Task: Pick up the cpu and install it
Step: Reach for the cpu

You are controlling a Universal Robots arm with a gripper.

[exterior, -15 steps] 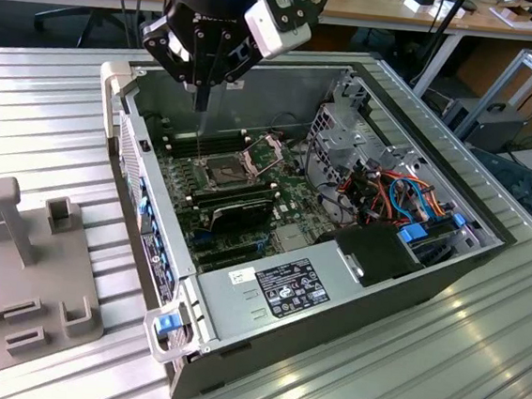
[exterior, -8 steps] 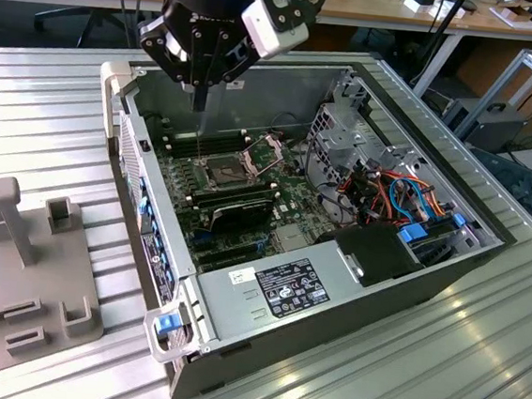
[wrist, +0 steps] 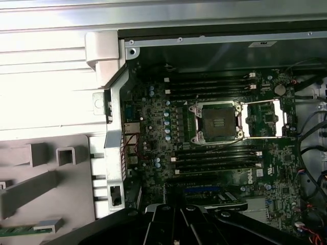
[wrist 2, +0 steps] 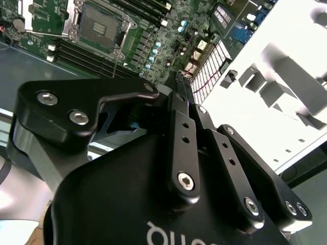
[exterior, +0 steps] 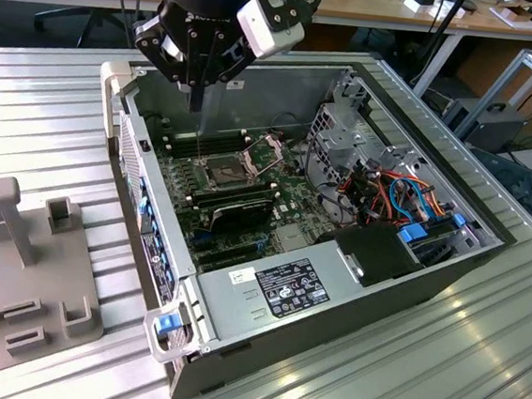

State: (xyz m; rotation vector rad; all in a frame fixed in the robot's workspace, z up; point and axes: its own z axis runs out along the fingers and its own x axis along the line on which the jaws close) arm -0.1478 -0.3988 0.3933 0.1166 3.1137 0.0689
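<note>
Silvery-grey cpu: I cannot tell where it lies. Dark socket (exterior: pixel 224 169) on the green motherboard (exterior: pixel 285 201) lies uncovered, its metal frame (exterior: pixel 269 148) swung up. In the exterior view the gripper (exterior: pixel 197 106) hangs at eleven o'clock from the socket, jaws pressed together. Grey fixture (exterior: pixel 24 261) sits at eight o'clock.

My gripper (exterior: pixel 197 99) hangs pointing straight down under the wrist. Fingers (wrist 2: pixel 180 117) are pressed together, tips meeting. Nothing's pinched between them.
</note>
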